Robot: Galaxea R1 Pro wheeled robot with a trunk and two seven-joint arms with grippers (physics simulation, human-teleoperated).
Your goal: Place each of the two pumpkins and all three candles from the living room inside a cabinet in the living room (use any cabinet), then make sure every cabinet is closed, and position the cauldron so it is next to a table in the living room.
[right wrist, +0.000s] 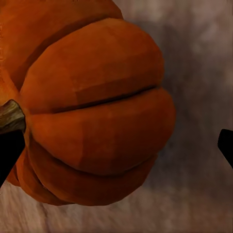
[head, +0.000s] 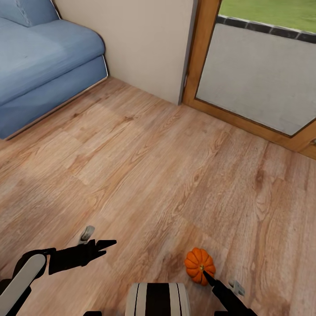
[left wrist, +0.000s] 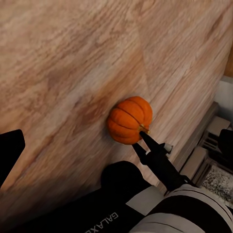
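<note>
On the wooden floor (head: 153,175), the right gripper (right wrist: 116,145), fingers spread, straddles the pumpkin (head: 199,265) off-centre; one finger touches its stem, so closing may roll it away.

Lettering "GALAX", white on the black casing of the robot body (left wrist: 104,221), cut off at the edge of the left wrist view. No other legible text, numbers or signs in the head or right wrist views.
</note>
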